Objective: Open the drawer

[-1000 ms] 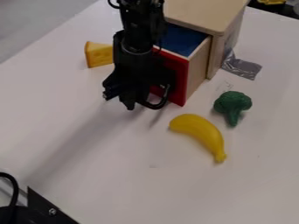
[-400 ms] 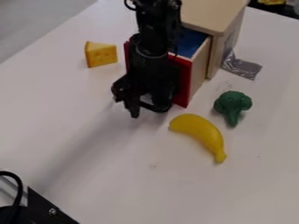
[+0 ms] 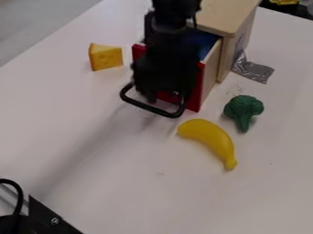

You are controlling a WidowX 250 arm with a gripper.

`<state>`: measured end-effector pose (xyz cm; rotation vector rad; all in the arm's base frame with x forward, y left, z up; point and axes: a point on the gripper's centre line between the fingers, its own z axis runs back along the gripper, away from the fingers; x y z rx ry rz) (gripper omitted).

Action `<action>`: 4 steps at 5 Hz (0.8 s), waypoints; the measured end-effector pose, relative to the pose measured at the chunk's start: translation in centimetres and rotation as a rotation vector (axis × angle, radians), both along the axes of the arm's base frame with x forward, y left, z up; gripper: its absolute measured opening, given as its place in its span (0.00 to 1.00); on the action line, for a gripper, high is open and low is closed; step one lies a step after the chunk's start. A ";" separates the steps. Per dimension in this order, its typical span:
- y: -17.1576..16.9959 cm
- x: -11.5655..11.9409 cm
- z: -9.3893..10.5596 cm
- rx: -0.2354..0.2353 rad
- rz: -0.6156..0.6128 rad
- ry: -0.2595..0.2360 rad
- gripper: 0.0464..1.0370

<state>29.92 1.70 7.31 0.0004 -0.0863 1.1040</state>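
The drawer [image 3: 209,68] stands partly out of the wooden cabinet [image 3: 223,13], showing its blue inside [image 3: 203,42]. Its red front [image 3: 194,93] faces down and to the left, with a black loop handle [image 3: 150,108] sticking out from it. My gripper [image 3: 160,89] hangs right at the red front, above and behind the handle's outer bar, and covers much of the front. Whether it touches the handle is unclear, as its tips are dark and partly hidden there.
A yellow cheese wedge [image 3: 105,56] lies left of the drawer. In front and to the right are a yellow banana [image 3: 209,140] and green broccoli [image 3: 243,110]. Silver tape [image 3: 254,71] is by the cabinet's base. A black bracket [image 3: 49,217] occupies the lower left corner.
My gripper has moved to the right and turned, uncovering more of the handle and the left edge of the red front. The front's lower corner has shifted slightly right.
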 end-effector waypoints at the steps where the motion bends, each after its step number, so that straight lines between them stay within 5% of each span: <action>1: -0.3 0.7 2.9 -0.011 -0.027 -0.030 0.96; 4: -6.4 -3.4 9.3 0.056 -0.603 -0.029 0.96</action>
